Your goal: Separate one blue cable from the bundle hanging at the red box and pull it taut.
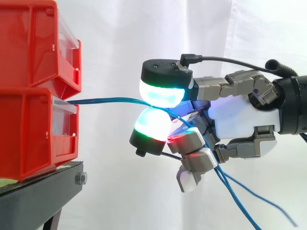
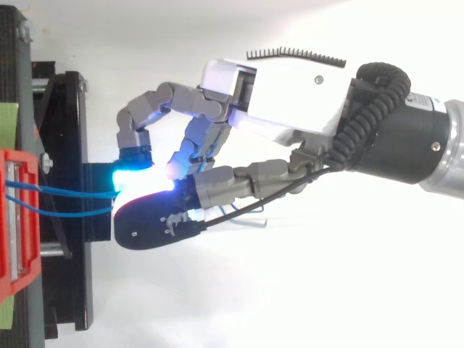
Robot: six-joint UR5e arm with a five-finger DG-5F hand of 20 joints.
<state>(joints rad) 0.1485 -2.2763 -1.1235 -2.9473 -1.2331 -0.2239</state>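
The hand (image 1: 240,117) comes in from the right with its fingers curled. Two glowing pads (image 1: 162,93) are pressed together on the blue cable (image 1: 110,100). The cable runs nearly level from the front edge of the lower red bin (image 1: 29,139) to the pads, then hangs loose beneath the palm. From above, three strands (image 2: 72,193) leave that edge.

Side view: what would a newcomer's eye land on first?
The hand at the right stands out first: its glowing cyan-green fingers pinch the blue cable between them. The cable runs nearly level from the lower red bin at the left to the pinch, and loose blue ends trail down below the hand to the lower right.
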